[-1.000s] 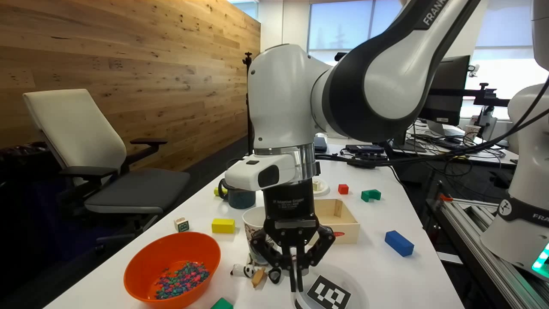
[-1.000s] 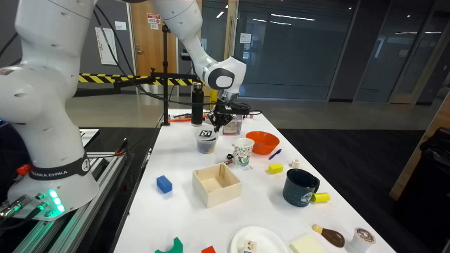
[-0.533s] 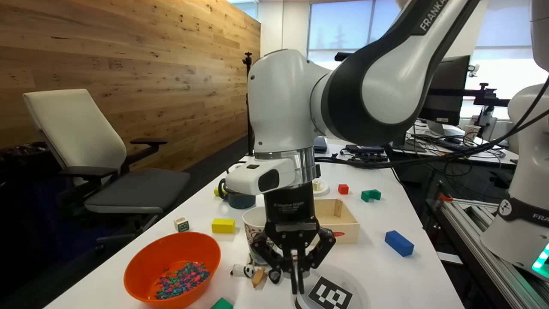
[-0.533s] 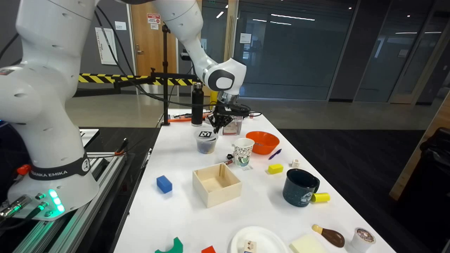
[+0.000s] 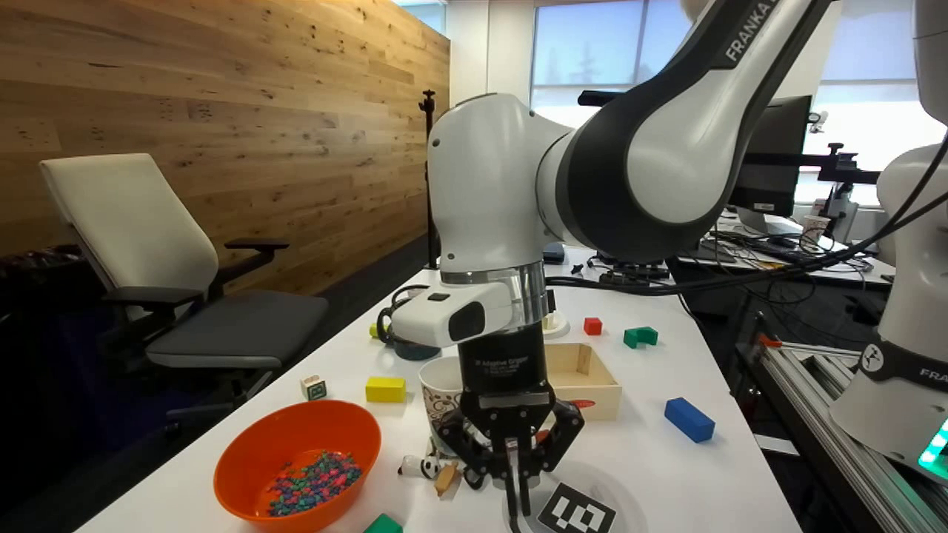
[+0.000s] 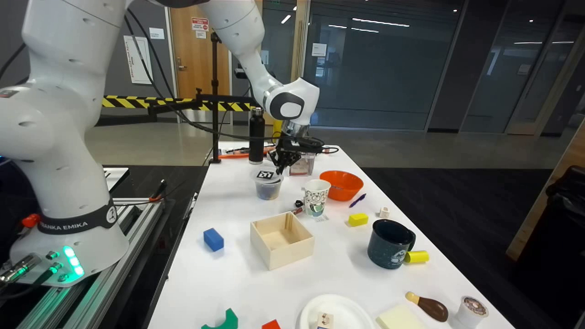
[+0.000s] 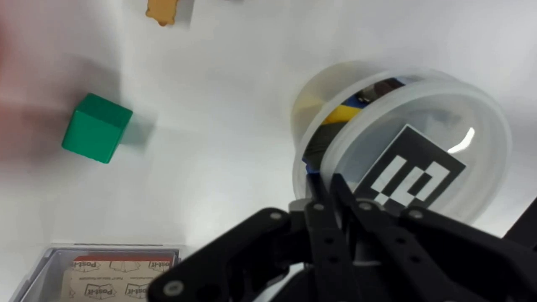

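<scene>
Clear lid (image 7: 436, 130) looks pinched at just one edge, so I'd hold the squeeze steady and go slow; it could tip or snag on the tub (image 6: 268, 189) it partly covers. Hand (image 7: 325, 180) is narrow, clamped on that edge. In the wrist view, the lid lies to its right and far side.

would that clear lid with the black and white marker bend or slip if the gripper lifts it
The clear lid may flex slightly, since it looks like translucent plastic. It could tilt or swing, as the gripper pinches it only at one edge. The bright glare on it suggests a smooth surface, so it might be somewhat slippery.
</scene>
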You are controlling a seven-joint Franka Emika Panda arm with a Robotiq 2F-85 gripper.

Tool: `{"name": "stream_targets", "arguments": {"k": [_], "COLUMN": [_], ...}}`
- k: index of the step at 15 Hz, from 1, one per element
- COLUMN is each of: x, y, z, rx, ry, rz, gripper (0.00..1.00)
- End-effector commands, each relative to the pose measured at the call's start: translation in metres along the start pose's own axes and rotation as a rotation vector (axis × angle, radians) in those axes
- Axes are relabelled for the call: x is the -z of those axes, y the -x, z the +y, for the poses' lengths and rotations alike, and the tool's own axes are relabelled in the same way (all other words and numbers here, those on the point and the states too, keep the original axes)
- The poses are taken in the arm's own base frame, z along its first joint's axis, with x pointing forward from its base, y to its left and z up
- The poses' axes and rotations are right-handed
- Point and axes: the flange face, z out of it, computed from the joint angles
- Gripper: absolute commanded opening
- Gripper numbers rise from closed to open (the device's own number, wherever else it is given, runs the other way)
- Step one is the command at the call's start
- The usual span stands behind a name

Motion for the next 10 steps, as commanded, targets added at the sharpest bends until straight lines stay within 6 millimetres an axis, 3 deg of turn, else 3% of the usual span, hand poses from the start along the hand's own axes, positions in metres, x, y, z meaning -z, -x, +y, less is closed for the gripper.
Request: {"name": "stream_targets", "arguments": {"k": [1, 10], "x": [-0.001, 0.01], "y": [-0.003, -0.007], "z": [0.0, -0.003], "rx": [0.016, 0.017], "ry": [-0.016, 0.002], "rz": [-0.004, -0.014], "gripper": [0.38, 0.98]}}
